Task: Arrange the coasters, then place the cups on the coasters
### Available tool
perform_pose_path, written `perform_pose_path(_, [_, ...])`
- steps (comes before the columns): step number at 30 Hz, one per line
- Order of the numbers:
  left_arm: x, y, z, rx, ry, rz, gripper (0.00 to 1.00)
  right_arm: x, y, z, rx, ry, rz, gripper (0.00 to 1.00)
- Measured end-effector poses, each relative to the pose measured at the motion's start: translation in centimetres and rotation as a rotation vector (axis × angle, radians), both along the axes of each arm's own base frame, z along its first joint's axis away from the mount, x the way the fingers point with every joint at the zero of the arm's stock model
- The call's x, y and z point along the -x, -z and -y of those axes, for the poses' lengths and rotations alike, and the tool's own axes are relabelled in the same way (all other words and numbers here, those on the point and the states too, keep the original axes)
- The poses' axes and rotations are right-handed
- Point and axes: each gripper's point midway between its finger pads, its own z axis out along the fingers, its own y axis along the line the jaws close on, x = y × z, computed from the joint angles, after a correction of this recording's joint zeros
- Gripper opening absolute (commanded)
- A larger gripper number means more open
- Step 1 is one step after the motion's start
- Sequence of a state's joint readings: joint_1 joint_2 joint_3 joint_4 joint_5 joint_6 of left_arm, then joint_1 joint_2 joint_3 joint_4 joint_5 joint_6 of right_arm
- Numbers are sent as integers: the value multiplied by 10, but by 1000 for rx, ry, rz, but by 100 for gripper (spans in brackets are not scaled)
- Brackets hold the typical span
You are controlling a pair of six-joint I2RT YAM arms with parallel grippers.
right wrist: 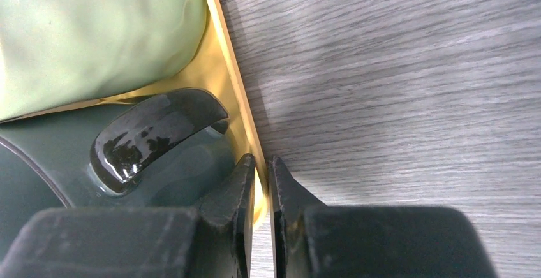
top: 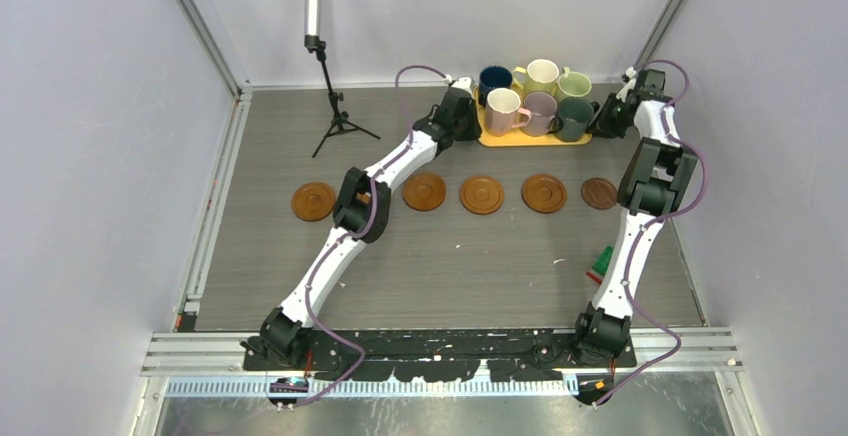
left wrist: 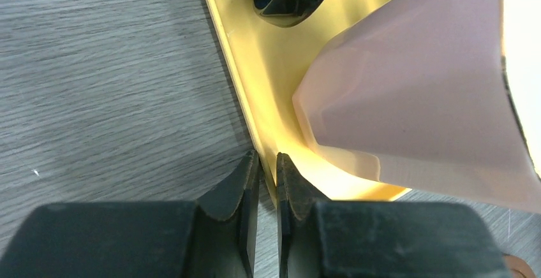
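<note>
Six cups stand on a yellow tray (top: 500, 140) at the back: navy (top: 493, 80), pale yellow (top: 541, 75), light green (top: 574, 84), pink (top: 503, 109), mauve (top: 540, 111) and dark green (top: 574, 116). Several brown coasters lie in a row nearer me, from one (top: 313, 201) at the left to a darker one (top: 599, 193) at the right. My left gripper (left wrist: 268, 163) is shut on the tray's left rim (left wrist: 268, 67), beside the pink cup (left wrist: 415, 99). My right gripper (right wrist: 260, 169) is shut on the tray's right rim (right wrist: 217, 67), by the dark green cup's handle (right wrist: 153, 134).
A black tripod stand (top: 335, 121) rises at the back left. A green toy block (top: 601, 263) lies beside the right arm. My left arm crosses the coaster row between its first two visible discs. Grey walls close in on the left, right and back.
</note>
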State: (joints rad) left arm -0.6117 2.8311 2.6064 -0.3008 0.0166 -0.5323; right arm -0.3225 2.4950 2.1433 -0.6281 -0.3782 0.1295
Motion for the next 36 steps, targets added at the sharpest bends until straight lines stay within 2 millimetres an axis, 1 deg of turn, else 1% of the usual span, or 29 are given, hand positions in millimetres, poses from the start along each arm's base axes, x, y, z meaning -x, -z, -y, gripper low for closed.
perform_pose_path(4, [-2,-1,-5,-13,-35,3,0,0,0,-1,9,-7,7,4])
perform_pose_path(8, [1,0,-16,-34,-54,-27,0,1,0,-13,18,-31,4,1])
perform_pose_path(12, [4,2,-41,-62,-84,-72,0,4,1,-37,19,-68,-4,0])
perform_pose_path(18, [5,3,-88,-107,-139,-134,0,6,1,-86,1,-138,-16,1])
perform_pose_path(26, [20,5,-153,-161,-204,-206,0,9,0,-146,-39,-228,-30,1])
perform_pose_path(27, [20,5,-156,-165,-205,-208,0,10,1,-152,-43,-235,-33,1])
perform_pose_path(31, [20,5,-178,-187,-222,-219,0,13,1,-174,-58,-268,-42,2])
perform_pose_path(35, [17,6,-192,-206,-226,-221,0,15,2,-188,-65,-284,-49,7])
perform_pose_path(36, [16,6,-195,-213,-224,-220,2,16,2,-191,-67,-287,-49,9])
